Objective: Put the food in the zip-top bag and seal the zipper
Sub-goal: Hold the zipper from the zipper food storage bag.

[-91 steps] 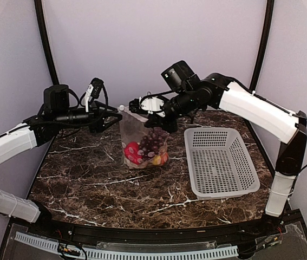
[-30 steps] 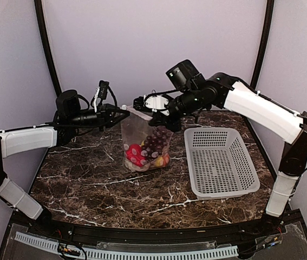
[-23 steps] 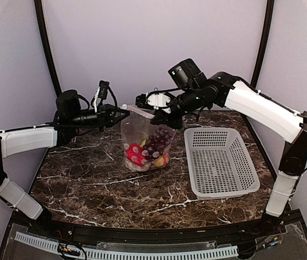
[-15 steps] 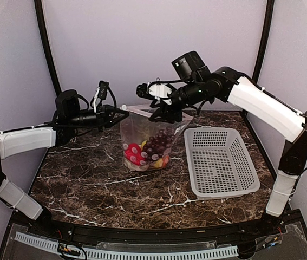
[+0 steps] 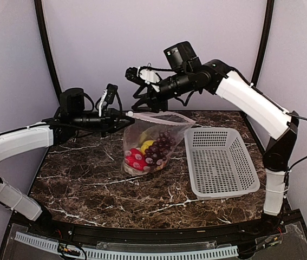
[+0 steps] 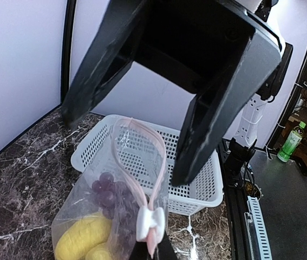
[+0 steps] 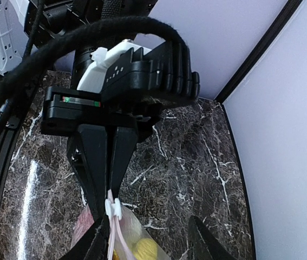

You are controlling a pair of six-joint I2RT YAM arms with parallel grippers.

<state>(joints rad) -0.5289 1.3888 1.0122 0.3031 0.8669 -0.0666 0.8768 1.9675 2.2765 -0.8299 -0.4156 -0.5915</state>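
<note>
The zip-top bag (image 5: 149,142) stands on the table with the food inside: a red pepper (image 5: 134,160), yellow pieces (image 6: 83,238) and purple grapes (image 6: 107,189). My left gripper (image 5: 125,115) is shut on the bag's left top corner, right by the white slider (image 6: 149,223). Beyond the slider the pink zipper (image 6: 142,162) spreads into an open loop. My right gripper (image 5: 137,89) hangs open above the bag's mouth and holds nothing. In the right wrist view my right gripper (image 7: 150,246) looks down on the left fingers (image 7: 104,157) pinching the corner.
A white perforated basket (image 5: 221,162) stands just right of the bag, close to its sagging right edge. The dark marble table (image 5: 99,184) stretches in front. Purple walls close off the back and sides.
My right gripper has let go of the bag's top edge, opened, and risen up and to the left. The bag's mouth has sagged open toward the basket. The left gripper has closed on the bag's left top corner.
</note>
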